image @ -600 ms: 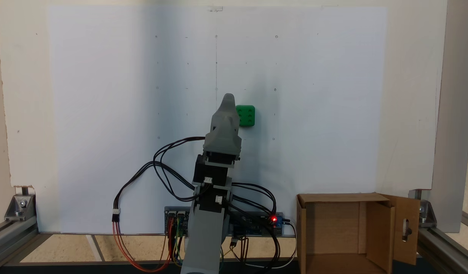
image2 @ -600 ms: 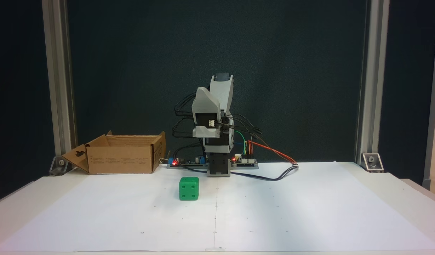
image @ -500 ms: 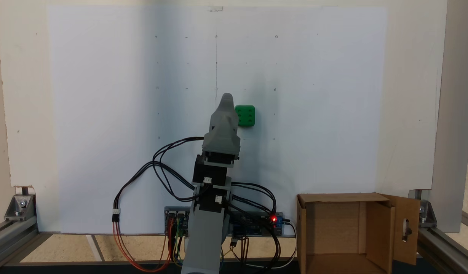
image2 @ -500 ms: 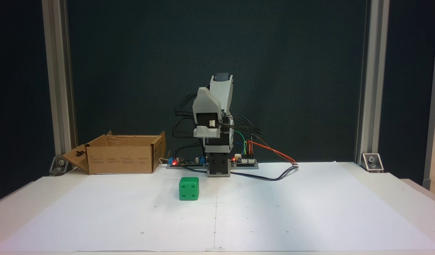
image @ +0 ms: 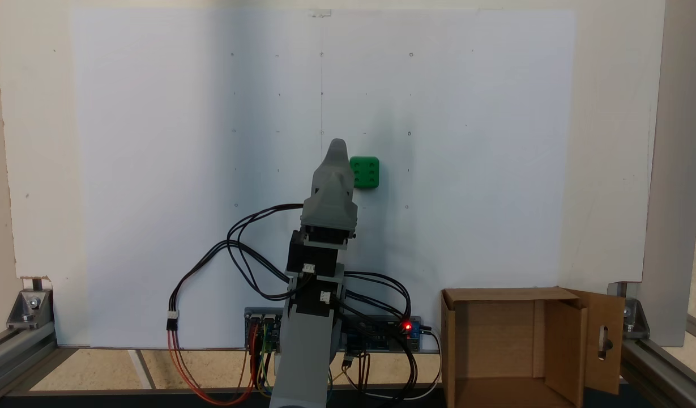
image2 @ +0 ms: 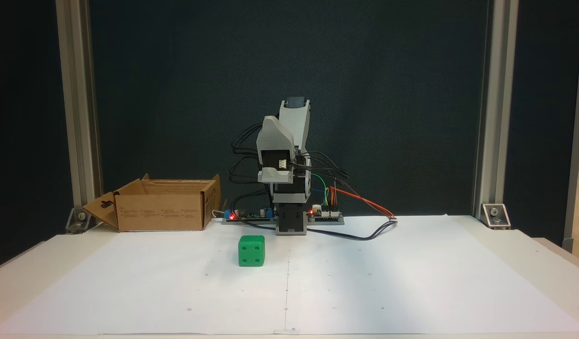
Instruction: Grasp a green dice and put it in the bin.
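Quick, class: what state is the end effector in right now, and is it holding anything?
End effector: cannot be told, open or closed; one tip shows. It holds nothing; the green dice sits on the paper.

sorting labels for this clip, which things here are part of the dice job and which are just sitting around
Part of the job:
- green dice, resting on the paper
- bin, open cardboard box beside the arm's base
- gripper, raised, holding nothing

Just there:
- white paper sheet
- circuit boards and wires at the base
- aluminium frame posts

Hand (image: 337,148) slightly leftward of before.
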